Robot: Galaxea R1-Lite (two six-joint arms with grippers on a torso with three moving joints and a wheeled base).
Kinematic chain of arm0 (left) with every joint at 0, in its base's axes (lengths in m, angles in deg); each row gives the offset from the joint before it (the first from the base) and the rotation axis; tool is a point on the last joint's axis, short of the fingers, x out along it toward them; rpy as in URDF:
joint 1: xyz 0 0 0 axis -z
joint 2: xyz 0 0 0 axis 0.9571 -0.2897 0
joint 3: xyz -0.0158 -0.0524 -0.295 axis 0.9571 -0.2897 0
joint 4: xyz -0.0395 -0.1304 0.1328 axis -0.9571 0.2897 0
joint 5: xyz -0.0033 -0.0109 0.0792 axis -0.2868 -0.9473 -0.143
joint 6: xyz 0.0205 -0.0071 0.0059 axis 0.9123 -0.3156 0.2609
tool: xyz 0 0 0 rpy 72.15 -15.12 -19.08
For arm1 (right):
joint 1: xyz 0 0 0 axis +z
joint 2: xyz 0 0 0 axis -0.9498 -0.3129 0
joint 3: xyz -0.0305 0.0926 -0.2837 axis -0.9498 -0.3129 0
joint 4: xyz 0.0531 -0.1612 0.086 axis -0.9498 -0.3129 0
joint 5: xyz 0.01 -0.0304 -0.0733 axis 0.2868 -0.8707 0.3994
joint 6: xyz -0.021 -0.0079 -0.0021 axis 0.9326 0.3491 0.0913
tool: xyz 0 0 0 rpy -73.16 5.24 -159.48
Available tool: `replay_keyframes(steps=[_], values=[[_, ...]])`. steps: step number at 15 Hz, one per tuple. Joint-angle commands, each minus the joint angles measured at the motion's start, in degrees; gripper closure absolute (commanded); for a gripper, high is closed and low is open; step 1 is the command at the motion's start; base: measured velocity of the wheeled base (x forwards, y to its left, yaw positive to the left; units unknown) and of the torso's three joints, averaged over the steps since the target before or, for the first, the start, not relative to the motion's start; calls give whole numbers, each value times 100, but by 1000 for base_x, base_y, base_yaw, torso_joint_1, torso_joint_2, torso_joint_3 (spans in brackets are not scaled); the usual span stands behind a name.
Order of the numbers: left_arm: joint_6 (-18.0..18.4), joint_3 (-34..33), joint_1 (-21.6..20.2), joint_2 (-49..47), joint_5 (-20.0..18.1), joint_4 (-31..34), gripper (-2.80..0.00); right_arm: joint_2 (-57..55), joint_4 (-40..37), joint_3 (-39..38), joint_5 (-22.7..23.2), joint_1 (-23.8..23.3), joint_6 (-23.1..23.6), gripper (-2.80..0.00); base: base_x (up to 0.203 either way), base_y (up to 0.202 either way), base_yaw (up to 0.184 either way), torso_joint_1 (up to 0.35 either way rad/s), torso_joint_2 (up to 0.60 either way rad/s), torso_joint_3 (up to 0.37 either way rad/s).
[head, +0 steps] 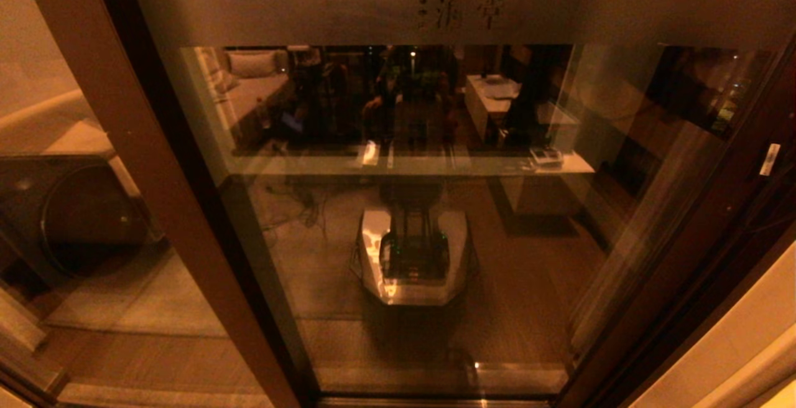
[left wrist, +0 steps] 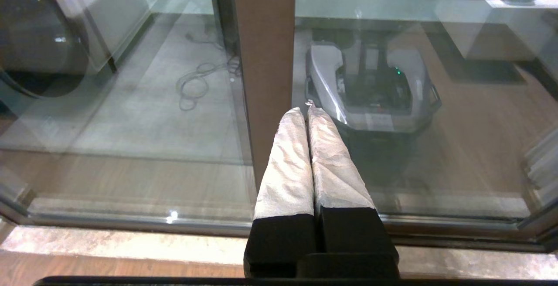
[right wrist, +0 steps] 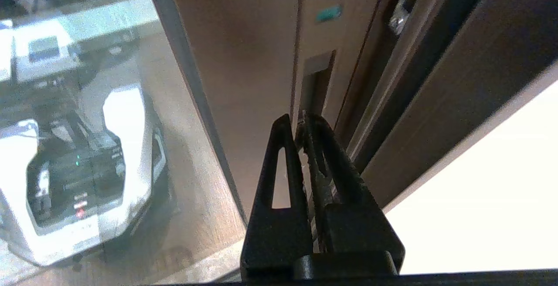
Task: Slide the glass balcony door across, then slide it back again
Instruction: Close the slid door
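Observation:
The glass balcony door (head: pixel 435 221) fills the head view, its frosted band (head: pixel 460 13) with two etched characters running across the top. Neither gripper shows in that view. In the left wrist view my left gripper (left wrist: pixel 306 109), fingers wrapped in white tape, is shut and empty, its tips at the edge of a brown upright (left wrist: pixel 263 59) of the frame. In the right wrist view my right gripper (right wrist: pixel 297 120) is shut with nothing in it. Its black tips sit at the lower end of a recessed pull (right wrist: pixel 317 81) in the door's brown side rail.
Left of the door is a plain glass pane (head: pixel 81 259) with a washing machine (head: pixel 68 215) behind it. My own base is mirrored in the glass (head: pixel 413 252). A floor track (left wrist: pixel 130 223) runs below. The dark door jamb (right wrist: pixel 436 81) and a pale wall (right wrist: pixel 479 190) lie to the right.

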Motion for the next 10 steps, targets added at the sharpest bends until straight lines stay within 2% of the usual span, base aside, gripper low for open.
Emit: replay_keyframes(steps=[1, 10], values=[[0, 0, -1, 1, 2, 3, 0, -183, 19, 31, -2, -28, 11, 0, 0, 0, 0, 0, 0, 0], [0, 0, -1, 1, 2, 3, 0, -513, 46, 242, 8, -140, 72, 0, 0, 0, 0, 0, 0, 0]])
